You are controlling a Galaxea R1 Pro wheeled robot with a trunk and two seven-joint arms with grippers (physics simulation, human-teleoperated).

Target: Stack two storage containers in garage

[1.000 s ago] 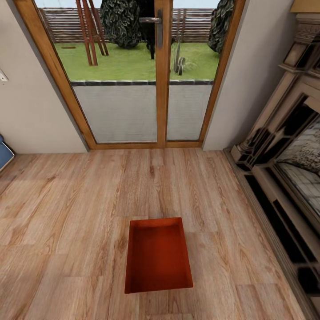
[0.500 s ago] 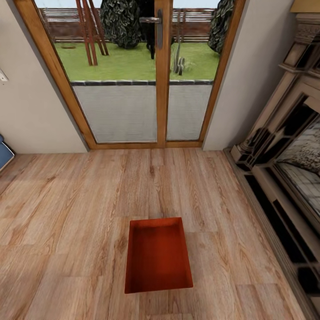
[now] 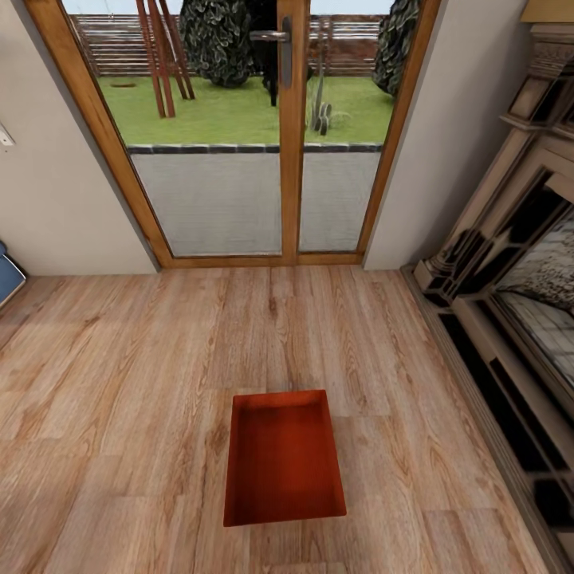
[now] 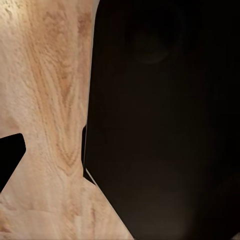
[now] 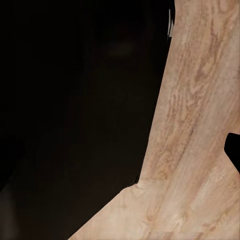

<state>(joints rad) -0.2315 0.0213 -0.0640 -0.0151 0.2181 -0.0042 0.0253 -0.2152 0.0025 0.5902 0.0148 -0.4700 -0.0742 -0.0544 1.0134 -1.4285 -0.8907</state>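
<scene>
I am looking down through the head camera at one storage container (image 3: 285, 458), a red-orange open-top bin, sitting flat on the light wood plank floor (image 3: 119, 383) of the living room, straight ahead of me and low in the frame. Its long sides are running away from me toward the glazed double door (image 3: 255, 135), and it is lying well apart from that door. Its inside is showing bare, and I am reading no label, brand or lettering on it anywhere.

Beyond the glass I am seeing a grey paved strip, a lawn (image 3: 223, 108), shrubs and a slatted fence. The door's wooden frame is carrying a dark lever handle (image 3: 275, 40). To my right a carved fireplace surround (image 3: 510, 263) is standing against the wall, and a sliver of something blue (image 3: 8, 275) is poking in at the far left edge.

Both wrist cameras are giving me wood planks (image 4: 45, 100) beside a large black shape (image 4: 165, 120) that I cannot identify. I cannot tell from these pictures whether the left or the right jaws are parted or closed.
</scene>
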